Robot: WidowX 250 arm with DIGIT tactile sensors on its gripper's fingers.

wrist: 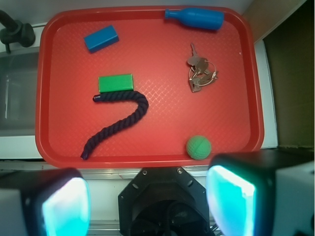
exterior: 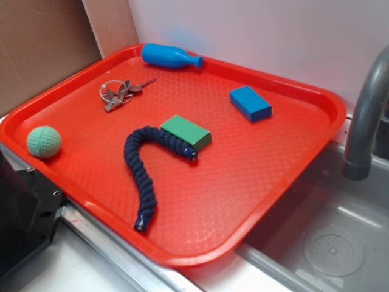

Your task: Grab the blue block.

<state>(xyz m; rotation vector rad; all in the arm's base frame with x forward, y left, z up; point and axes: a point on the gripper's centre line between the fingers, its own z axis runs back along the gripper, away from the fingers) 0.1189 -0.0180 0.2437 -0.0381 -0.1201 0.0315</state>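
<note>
Red plastic tray (exterior: 292,182) beside a sink holds everything. On it the blue block (wrist: 101,39) lies flat near the far rim, apart from the green block (wrist: 115,82); in front of the green block lies a dark rope (wrist: 118,123), and off to the right lie keys (wrist: 200,73). It looks light, stiff, smooth, maybe slippery; pinch across its short sides. The gripper (wrist: 147,196) hangs spread apart, empty.

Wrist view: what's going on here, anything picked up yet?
Nothing grabbed yet. The gripper is open and high above the near edge of the red tray, holding nothing. The blue block lies untouched in the tray's far corner by the sink, apart from the green block, which has the dark rope lying against it. The blue pin toy, keys and green ball lie elsewhere on the tray.
</note>
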